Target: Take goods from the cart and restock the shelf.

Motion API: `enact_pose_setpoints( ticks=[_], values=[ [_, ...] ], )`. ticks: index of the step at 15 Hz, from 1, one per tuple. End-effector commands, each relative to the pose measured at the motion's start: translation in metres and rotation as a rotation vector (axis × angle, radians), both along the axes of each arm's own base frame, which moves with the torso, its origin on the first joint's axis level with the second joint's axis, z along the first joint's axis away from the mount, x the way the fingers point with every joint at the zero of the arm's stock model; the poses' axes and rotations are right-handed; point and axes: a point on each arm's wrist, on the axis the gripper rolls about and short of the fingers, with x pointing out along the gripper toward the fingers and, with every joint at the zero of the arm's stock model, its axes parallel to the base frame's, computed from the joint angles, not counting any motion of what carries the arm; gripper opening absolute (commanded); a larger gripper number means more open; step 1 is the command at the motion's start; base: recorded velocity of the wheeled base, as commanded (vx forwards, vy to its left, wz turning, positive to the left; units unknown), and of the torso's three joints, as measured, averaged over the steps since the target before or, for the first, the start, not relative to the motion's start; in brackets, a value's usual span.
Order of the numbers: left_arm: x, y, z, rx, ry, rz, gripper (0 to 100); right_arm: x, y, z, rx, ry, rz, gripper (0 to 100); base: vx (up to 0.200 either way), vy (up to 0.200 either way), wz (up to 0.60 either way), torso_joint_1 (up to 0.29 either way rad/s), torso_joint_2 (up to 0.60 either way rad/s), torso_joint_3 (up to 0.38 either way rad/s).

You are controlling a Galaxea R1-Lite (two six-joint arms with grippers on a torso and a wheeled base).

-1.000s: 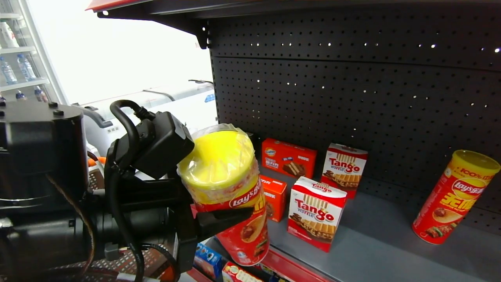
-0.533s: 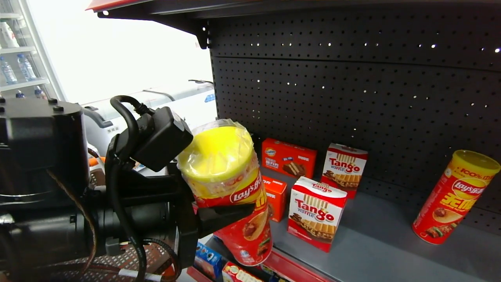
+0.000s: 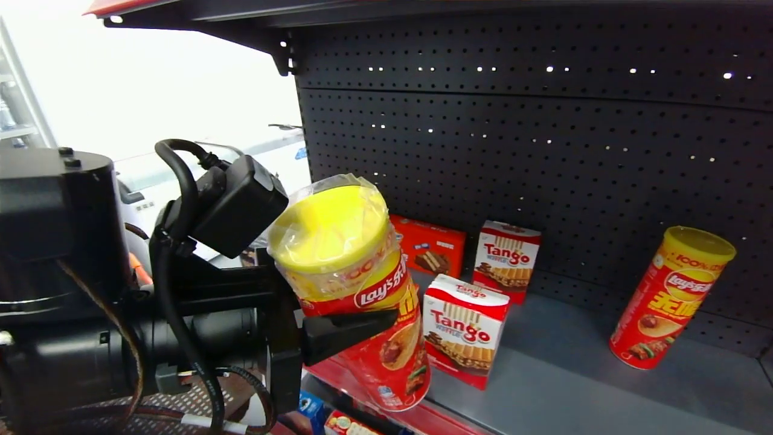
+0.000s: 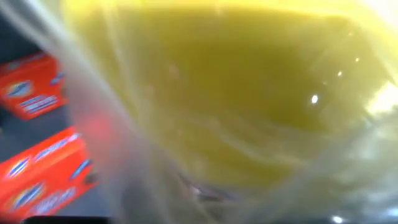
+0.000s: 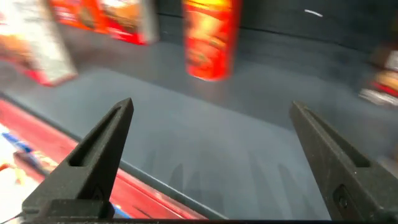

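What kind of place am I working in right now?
Most likely a retail shop aisle: a metal shelf with a pegboard back carries packaged snacks, namely wafer boxes and a chip can. The held can matches that stock.

The chips can (image 3: 353, 284) hides part of the orange box (image 3: 432, 249), its own lid (image 4: 236, 93) blurred close up.

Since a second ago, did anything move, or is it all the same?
The left gripper has lifted its chip can a little, fingers still shut on it. The whole picture slid sideways, so the camera turned. The wafer boxes and the other can on the shelf stayed put.
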Motion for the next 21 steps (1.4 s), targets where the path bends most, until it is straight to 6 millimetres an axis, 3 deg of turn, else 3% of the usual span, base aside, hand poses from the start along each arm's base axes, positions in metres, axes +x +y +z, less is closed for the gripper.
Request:
enact_pose_setpoints(
  ticks=[1,8,18,21],
  values=[
    [0.0004,-0.0005,-0.0009,0.003,0.003,0.0,0,0.0,0.0,0.0,0.0,0.0,0.001,100,0.0,0.0,-0.6,0.012,0.0,0.002],
    [0.0002,-0.0003,-0.0005,0.002,0.002,0.002,0,0.0,0.0,0.0,0.0,0.0,0.001,100,0.0,0.0,-0.6,0.004,0.0,0.004],
    [-0.0014,0.002,-0.0046,0.01,0.011,0.008,0,0.0,0.0,0.0,0.001,0.0,0.001,100,0.0,0.0,0.0,0.0,0.0,0.0],
    [-0.0014,0.002,-0.0046,0.01,0.011,0.008,0,0.0,0.0,0.0,0.001,0.0,0.001,100,0.0,0.0,-0.4,0.003,0.0,0.002]
  ],
)
